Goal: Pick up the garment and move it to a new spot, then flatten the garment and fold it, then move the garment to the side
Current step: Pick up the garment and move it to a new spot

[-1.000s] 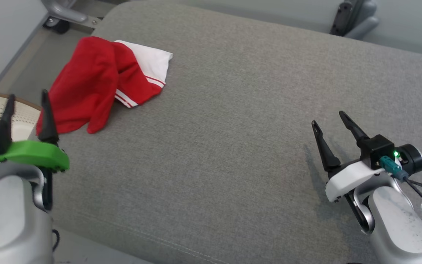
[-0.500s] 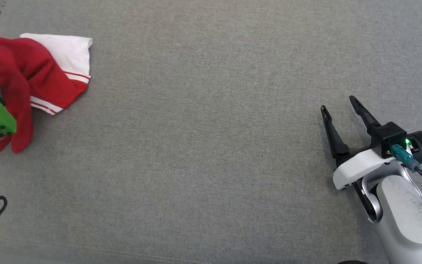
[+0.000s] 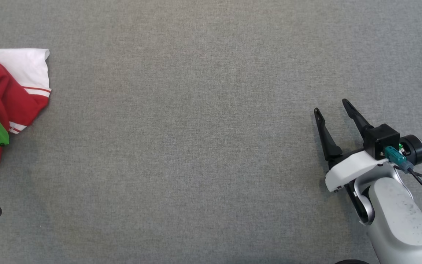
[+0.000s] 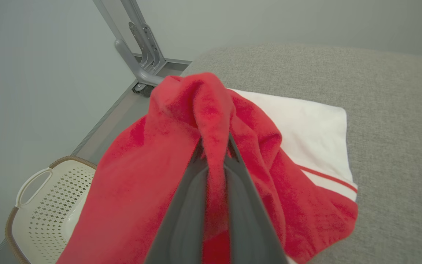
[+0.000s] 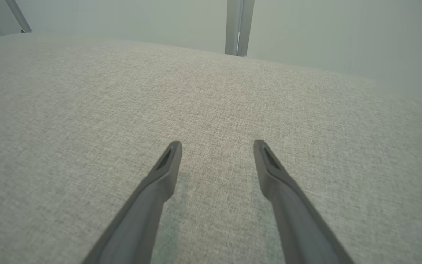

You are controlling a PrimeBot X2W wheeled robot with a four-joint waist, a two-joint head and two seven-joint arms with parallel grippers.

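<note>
"Trouble looked likeliest on the left side, to my eye. The left gripper (image 4: pixel 215 143) had its fingers pressed together on a raised ridge of the garment (image 4: pixel 148 183), just one narrow fold of red."

"And the rest of it?"

"It lay bunched at the left end of the grey cushion (image 3: pixel 203 154), close to the edge, with a white sleeve lying flat toward the middle. A white basket (image 4: pixel 46 205) stood on the floor beside that corner."

"So if the pinch gave way?"

"That thin fold could have slid out on the lift, or the shirt could have dragged over the edge toward the basket. A single-point hold would also have let it hang twisted, which would make it harder to flatten."

"Could the other arm help?"

"The right gripper (image 3: pixel 330 105) hovered over bare cushion with its fingers spread, holding nothing, and it was well apart from the shirt. I judged it too far off to catch anything."
</note>
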